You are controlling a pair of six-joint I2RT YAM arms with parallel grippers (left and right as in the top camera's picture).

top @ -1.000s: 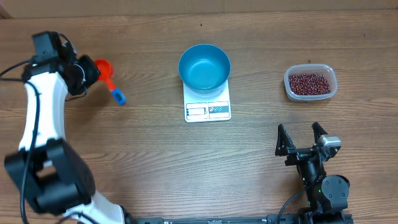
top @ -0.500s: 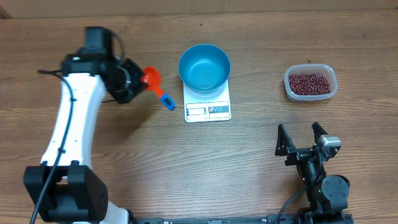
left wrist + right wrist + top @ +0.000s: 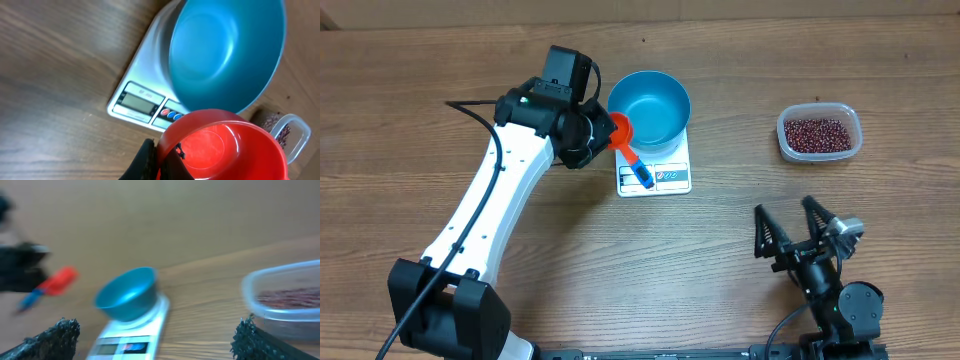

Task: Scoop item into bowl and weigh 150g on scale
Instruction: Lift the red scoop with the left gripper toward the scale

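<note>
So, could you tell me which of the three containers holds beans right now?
The clear plastic tub; the round blue bowl and the red plastic scoop are both empty.

On the back part of the scale (image 3: 654, 177), the bowl (image 3: 649, 108). Just left of the bowl, over the scale's left edge, the scoop (image 3: 629, 148). Well off to the right, the tub (image 3: 820, 155), with beans (image 3: 817, 132) in it.

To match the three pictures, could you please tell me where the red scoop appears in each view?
Overhead: red scoop at the blue bowl's left rim.
Left wrist: bottom right, below the bowl.
Right wrist: far left, blurred.
Shared landmark: the blue bowl.
</note>
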